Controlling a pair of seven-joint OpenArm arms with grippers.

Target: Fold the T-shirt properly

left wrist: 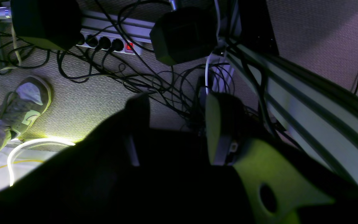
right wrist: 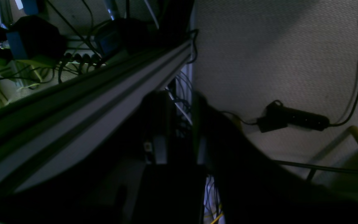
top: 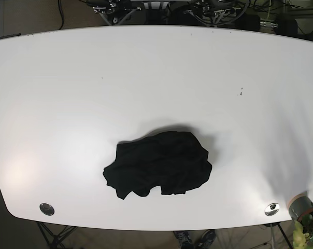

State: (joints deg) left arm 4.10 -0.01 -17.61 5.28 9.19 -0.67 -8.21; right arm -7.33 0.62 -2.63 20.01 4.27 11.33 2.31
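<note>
T-shirt (top: 159, 164): black, crumpled in a heap, near-centre of white table (top: 68, 104), a little toward near edge. No sleeve, collar or hem distinguishable in the bunch.

Neither arm over table in base view. Both wrist cams look down off the table at carpet, cables, alu frame rail (left wrist: 315, 124).

Left gripper (left wrist: 176, 124): fingers apart, nothing between, hanging over floor cables. Power strip (left wrist: 110, 43) w/ red switch at far side; a person's grey sneaker (left wrist: 23, 105) at left.

Right gripper (right wrist: 179, 124): very dark; a gap between fingers seems visible, prob. parted and empty, not certain. Black adapter (right wrist: 294, 119) on carpet at right.

Step in hand, as judged: reach in and flatten before any fold.
- Bring both arms over table, jaws kept apart.
- Pinch outer edges of heap at left and right, not the middle mass.
- Lift a bit, pull apart, lay flat.
- Find shoulders/hem first; fold only after cloth is smooth.
- Risk: grabbing several layers at once, dragging heap off near edge.

Writing/brands: none legible on shirt, table or gear.
</note>
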